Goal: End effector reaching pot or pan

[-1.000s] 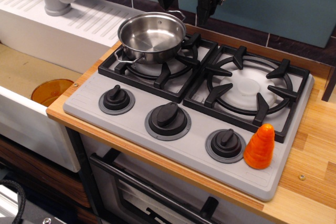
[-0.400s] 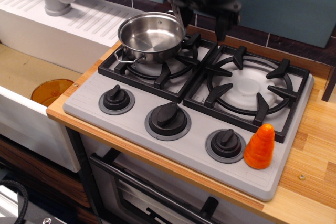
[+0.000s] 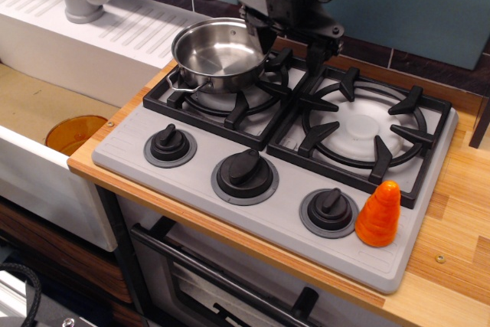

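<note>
Steel first, going from the left: the pot sits on the left burner grate of the stove, at about 10 o'clock from the stove's middle, empty, one wire loop handle reaching toward 7 o'clock and the other mostly hidden behind the arm at about 2 o'clock.

At the pot's right rim stands the gripper. A second ago it hung high over the back wall, well above the pot; since then it has come down and shifted slightly right, and now its left finger is at or just behind the pot's rim at 3 o'clock while the right finger points down at the bar between the two grates. The fingers stand apart with nothing between them, so the hand is spread and empty. I judge the reach nearly done: the remaining move looks like a short drop and a small shift toward 9 o'clock, so that the rim or the far handle lies between the fingers.

Whether the left finger touches the rim cannot be told from this one angle. The upper arm and cables are cut off by the top edge.

Further right, the right grate is bare, and an orange cone-shaped toy stands at 5 o'clock on the stove, well clear.
</note>
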Action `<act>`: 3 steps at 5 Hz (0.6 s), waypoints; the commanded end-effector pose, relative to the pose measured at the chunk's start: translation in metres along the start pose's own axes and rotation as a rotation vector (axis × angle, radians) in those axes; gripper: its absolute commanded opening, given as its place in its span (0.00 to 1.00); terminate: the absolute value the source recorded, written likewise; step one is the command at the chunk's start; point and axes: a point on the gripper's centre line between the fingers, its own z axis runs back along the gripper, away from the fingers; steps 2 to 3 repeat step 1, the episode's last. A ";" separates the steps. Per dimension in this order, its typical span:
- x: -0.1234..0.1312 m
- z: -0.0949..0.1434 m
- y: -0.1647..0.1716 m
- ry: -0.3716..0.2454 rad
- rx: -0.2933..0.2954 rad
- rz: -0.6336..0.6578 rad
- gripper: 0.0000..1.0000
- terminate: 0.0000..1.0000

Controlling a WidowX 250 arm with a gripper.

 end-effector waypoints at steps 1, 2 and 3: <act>0.004 0.012 0.026 -0.072 0.076 -0.015 1.00 1.00; 0.004 0.012 0.026 -0.072 0.076 -0.015 1.00 1.00; 0.004 0.012 0.026 -0.072 0.076 -0.015 1.00 1.00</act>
